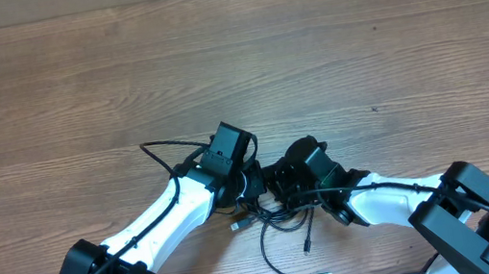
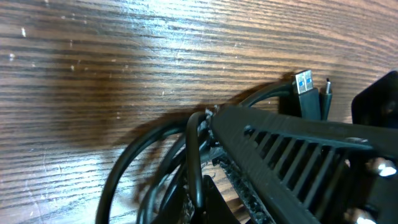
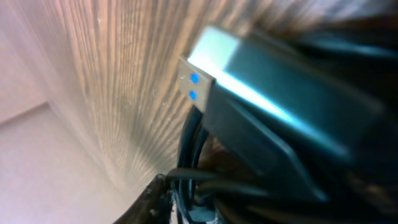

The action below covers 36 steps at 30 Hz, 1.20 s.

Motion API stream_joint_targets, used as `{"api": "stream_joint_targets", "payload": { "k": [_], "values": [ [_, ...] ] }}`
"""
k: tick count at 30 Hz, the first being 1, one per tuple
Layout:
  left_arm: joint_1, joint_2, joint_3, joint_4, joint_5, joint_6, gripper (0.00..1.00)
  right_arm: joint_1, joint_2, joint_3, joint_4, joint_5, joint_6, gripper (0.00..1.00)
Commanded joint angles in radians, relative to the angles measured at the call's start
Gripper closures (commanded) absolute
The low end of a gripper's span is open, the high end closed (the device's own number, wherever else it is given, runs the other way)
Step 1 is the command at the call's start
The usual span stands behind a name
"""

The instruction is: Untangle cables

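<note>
Cables (image 1: 276, 218) lie in a thin black knot on the wooden table (image 1: 357, 42), low and central between both arms, with loose ends trailing toward the near edge and wide open wood beyond. One silvery plug (image 2: 303, 82) shows a blue tongue. The left gripper (image 1: 249, 177) is closed, cords looped against it. How wide the right gripper (image 1: 280, 182) stands cannot be told.
</note>
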Motion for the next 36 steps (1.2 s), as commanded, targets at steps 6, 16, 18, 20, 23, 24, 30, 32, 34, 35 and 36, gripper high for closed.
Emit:
{"api": "stream_joint_targets", "payload": {
  "k": [6,16,18,20,23,24,30,32,34,35,36],
  "values": [
    [-0.005,0.007,-0.005,-0.032,-0.053,-0.049,0.96,-0.063,0.042,-0.026,-0.074,0.077,-0.124,0.96],
    [0.054,0.007,-0.005,-0.043,-0.12,-0.121,0.96,-0.167,-0.056,-0.026,-0.005,-0.286,-0.417,0.96],
    [0.063,0.007,-0.005,-0.042,-0.12,-0.12,0.96,-0.194,-0.1,-0.026,0.017,-0.347,-0.42,0.96],
    [0.062,0.007,-0.005,-0.04,-0.119,-0.113,0.96,-0.224,-0.143,-0.026,0.089,-0.407,-0.42,0.96],
    [0.049,0.007,-0.005,-0.023,-0.116,-0.084,0.96,-0.257,-0.176,-0.026,0.226,-0.449,-0.419,0.96],
    [0.043,0.007,-0.005,-0.012,-0.111,-0.068,0.96,-0.267,-0.18,-0.026,0.291,-0.439,-0.419,0.96],
    [-0.004,0.007,-0.005,0.062,-0.035,0.077,0.96,-0.29,-0.179,-0.026,0.31,-0.19,-0.436,0.96],
    [-0.014,0.007,-0.005,0.071,-0.021,0.097,0.96,-0.29,-0.179,-0.026,0.217,-0.118,-0.442,0.96],
    [-0.015,0.006,-0.005,0.079,-0.005,0.101,0.96,-0.29,-0.179,-0.026,0.102,-0.055,-0.442,0.96],
    [-0.015,0.005,-0.005,0.08,0.0,0.101,0.96,-0.29,-0.179,-0.026,0.047,-0.024,-0.442,0.96],
    [-0.013,0.004,-0.005,0.084,0.007,0.101,0.96,-0.29,-0.179,-0.026,-0.006,0.008,-0.442,0.96]
  ]
}}
